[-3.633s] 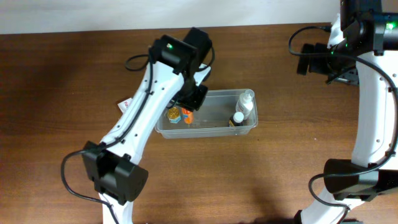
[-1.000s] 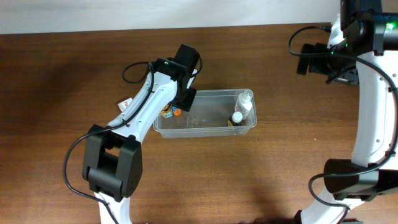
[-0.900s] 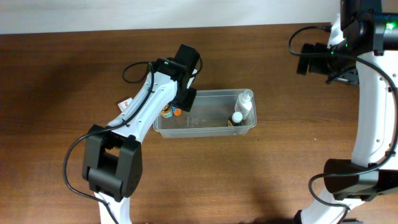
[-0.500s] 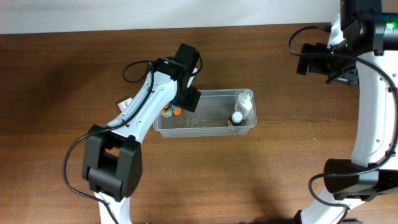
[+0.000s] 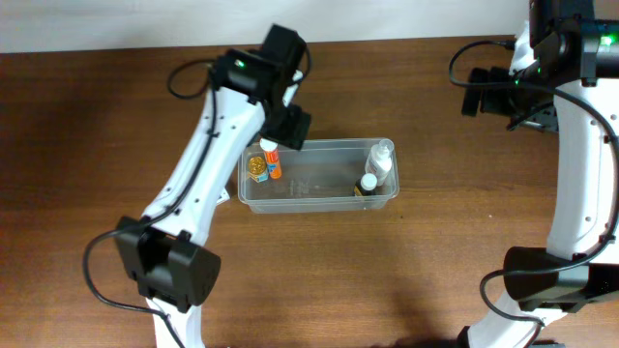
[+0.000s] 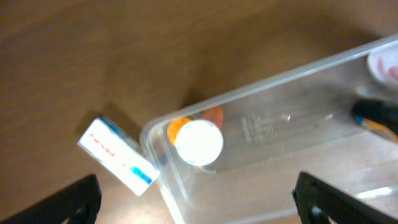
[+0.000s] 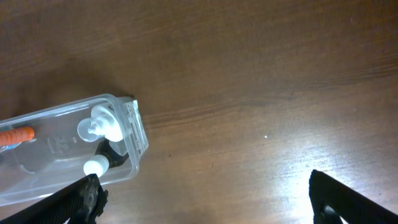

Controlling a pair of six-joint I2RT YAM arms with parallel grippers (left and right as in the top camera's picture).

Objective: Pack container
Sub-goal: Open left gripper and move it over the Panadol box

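Tabletop [image 5: 97, 145] of dark brown wood carries everything. Left arm [image 5: 208, 164] rises from its base near the front edge and stretches forward, its wrist bent down over the left end of the container [image 5: 324, 203]. Left gripper [image 6: 198, 186] hangs above that end, fingers spread wide, holding nothing. Right arm [image 5: 580, 145] stands tall at the right side, well apart from the tub; right gripper [image 7: 204, 186] is likewise spread and empty. The clear container lies mid-table, long side left to right. Inside, a white-capped orange bottle [image 6: 199, 142] stands at the left end, a white bottle [image 5: 384, 158] and a dark bottle [image 5: 369, 184] at the right. A small white box [image 6: 117, 155] lies just outside the left corner.
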